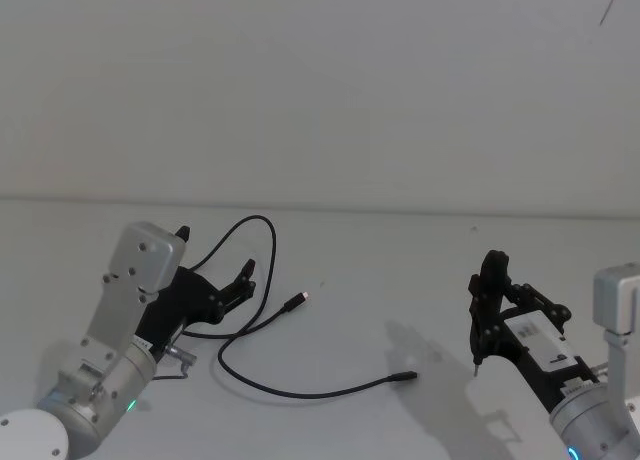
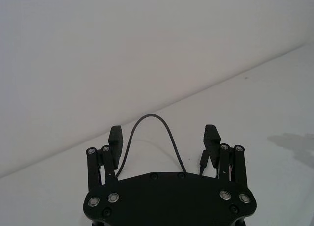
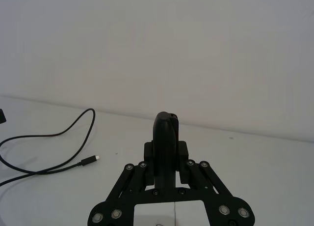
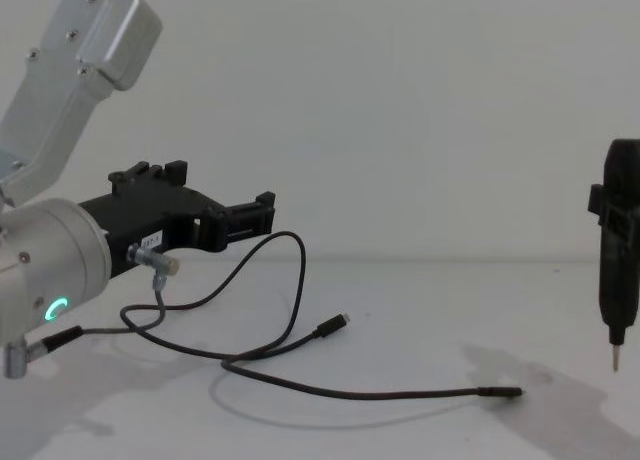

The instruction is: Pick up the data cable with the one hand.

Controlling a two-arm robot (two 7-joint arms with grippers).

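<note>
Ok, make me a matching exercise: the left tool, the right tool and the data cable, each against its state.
Things:
1. left tool
2. right tool
3. data cable

States:
A. lying loosely looped on the table
B. shut, off to the cable's right
C. open, at the cable's loop

Pairs: 1-C, 2-B, 3-A

Even, diffuse light falls on the white table (image 1: 350,290) and wall (image 1: 320,80), bright and free of glare. A soft grey shadow (image 1: 415,338) pools on the table's right half, and a fainter one trails the cable (image 4: 350,389). A green ring light (image 4: 58,307) glows on the left arm (image 4: 45,260).
</note>
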